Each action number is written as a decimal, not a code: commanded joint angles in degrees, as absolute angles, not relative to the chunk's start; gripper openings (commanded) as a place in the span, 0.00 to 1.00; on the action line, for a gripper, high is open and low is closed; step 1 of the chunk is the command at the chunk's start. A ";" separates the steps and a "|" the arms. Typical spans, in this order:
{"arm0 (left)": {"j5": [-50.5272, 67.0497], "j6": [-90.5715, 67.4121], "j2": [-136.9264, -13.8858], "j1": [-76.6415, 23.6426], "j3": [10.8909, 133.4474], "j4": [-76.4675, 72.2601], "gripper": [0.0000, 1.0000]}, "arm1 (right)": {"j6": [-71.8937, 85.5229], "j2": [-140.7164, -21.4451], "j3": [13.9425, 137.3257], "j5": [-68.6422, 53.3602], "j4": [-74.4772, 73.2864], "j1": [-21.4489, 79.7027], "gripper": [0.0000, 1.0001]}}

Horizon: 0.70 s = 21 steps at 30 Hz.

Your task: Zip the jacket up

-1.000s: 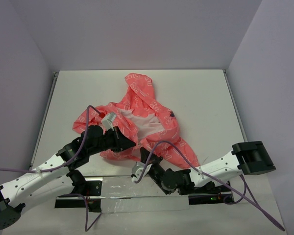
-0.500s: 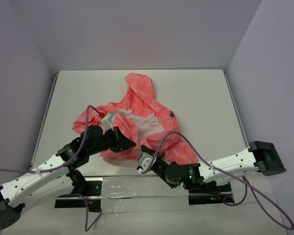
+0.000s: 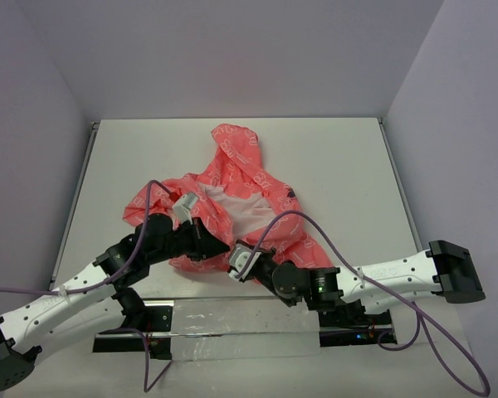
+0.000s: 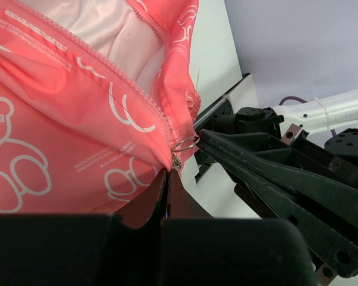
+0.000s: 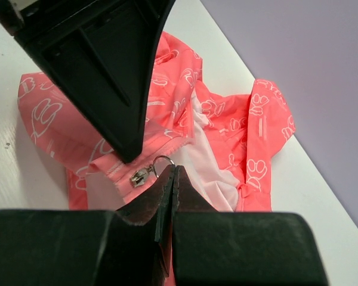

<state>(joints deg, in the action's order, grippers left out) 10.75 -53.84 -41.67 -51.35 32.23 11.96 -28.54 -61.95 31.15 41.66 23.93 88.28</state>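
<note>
The jacket [image 3: 249,191] lies open-fronted near the middle of the bench [image 3: 340,157]. Its hood points to the far edge, its hem lies toward the near edge, and the pale lining [image 3: 249,207] is exposed between the two front panels.

Both hands meet at the near hem, at the foot of the zip. The left hand [image 4: 167,193] is clenched, and the left wrist view shows the hem corner running down into its closed fingertips, so it appears to be pinching the fabric there. The right hand [image 5: 173,179] is also clenched. Its tips sit immediately beside the ring pull [image 5: 162,161] of the slider [image 5: 138,176]. Whether the ring is actually caught between them cannot be told.

Governing relation: the slider sits just beyond the right fingertips, between the two hands, with the left fingertip [image 5: 128,156] pressed on the hem just beside it. The zip teeth [image 4: 107,83] run from that point away from both hands, up the front panel toward the hood and the far edge. The right hand is the nearer to the pull and already faces along this line.

Judgement: the closing stroke would run away from the near edge along the teeth while the left hand anchors the hem. The frames do not show whether the opposite tape [image 4: 148,18] is seated in the slider.
</note>
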 commanded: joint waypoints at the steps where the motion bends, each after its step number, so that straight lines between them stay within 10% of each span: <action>1: 12.55 -53.30 -40.15 -51.77 32.45 12.18 0.00 | -26.79 -61.01 34.24 38.87 22.74 87.56 0.00; 21: 9.02 -51.72 -41.29 -51.77 33.25 13.30 0.00 | -20.57 -57.44 35.07 31.42 13.37 88.87 0.00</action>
<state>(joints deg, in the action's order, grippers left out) 10.37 -51.81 -41.00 -51.35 32.18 14.46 -21.81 -59.18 32.29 31.43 14.02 87.61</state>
